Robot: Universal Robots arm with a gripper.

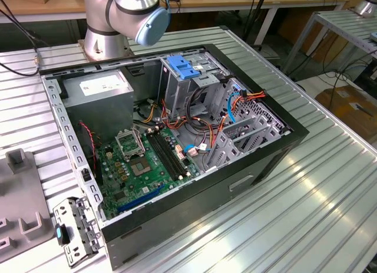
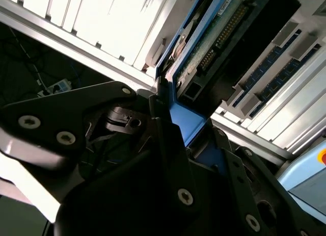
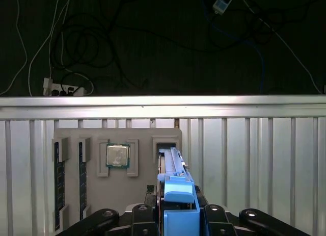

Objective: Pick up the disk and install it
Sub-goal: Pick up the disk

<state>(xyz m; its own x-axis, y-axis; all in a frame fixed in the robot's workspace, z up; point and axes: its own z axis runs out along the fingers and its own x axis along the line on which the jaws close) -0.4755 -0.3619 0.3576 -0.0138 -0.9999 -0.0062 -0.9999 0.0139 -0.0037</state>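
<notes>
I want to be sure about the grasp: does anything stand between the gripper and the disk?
Nothing visible does. In the first wrist view the gripper sits right at the blue-railed end of the disk, which it holds on edge above the grey holder.

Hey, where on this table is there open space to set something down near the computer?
The widest bare stretch is ribbed table on the exterior view's right of the open computer case, out to the table edge. A smaller patch lies on the exterior view's left, between case, robot base and grey fixture. Inside the case: crowded with cables.
</notes>
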